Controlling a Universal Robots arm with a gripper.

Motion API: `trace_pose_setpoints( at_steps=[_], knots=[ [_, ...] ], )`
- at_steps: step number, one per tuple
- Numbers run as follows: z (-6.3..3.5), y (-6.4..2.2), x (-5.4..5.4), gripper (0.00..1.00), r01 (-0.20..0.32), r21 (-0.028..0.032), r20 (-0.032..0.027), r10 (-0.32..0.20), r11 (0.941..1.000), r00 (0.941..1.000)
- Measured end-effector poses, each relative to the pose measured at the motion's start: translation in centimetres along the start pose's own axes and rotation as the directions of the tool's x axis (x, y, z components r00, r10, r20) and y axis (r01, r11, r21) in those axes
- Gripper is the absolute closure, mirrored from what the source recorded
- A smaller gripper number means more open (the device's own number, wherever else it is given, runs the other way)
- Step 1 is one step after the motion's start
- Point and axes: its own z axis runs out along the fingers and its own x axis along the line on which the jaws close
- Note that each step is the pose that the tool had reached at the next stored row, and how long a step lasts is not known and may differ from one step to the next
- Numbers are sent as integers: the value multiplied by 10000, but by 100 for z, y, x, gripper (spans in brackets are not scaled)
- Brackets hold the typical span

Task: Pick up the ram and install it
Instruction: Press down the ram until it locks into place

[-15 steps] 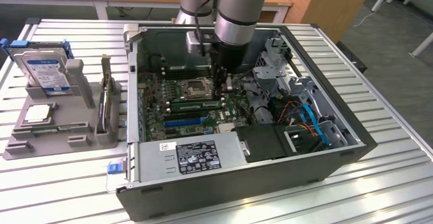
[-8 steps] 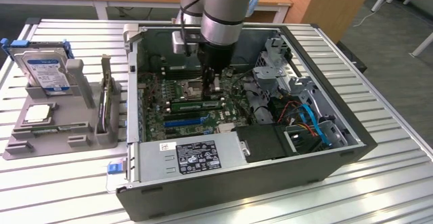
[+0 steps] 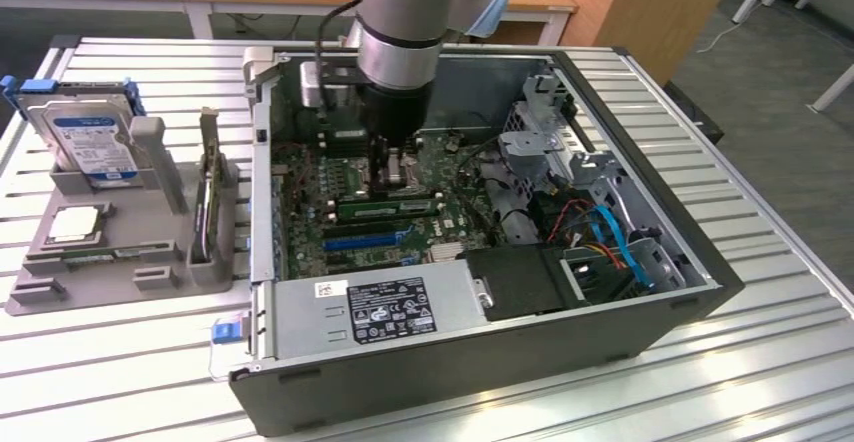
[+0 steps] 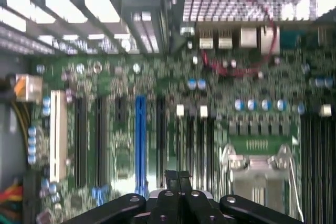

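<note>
Arm vertical, reaching straight down into open computer case on slatted surface. Tool low over motherboard, fingers pressed together, nothing held. Ram stands on its long edge in slot just below tool tip, apparently seated.

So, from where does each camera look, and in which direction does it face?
Exterior view: off the arm and above, looking down at the open computer case on the slatted table; the robot arm reaches into the case.
Wrist view: on the wrist inside the case, facing the motherboard; the shut claw shows.
Shared: motherboard and its blue slot.
</note>
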Motion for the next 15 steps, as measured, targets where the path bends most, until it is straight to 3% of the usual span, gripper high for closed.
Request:
trace_pose_setpoints(
  at_steps=[6,15],
  knots=[
    [11,253,5,89,-2,3,-51,2,10000,10000],
    [158,250,2,89,-1,-1,-60,1,10000,10000]
  ],
)
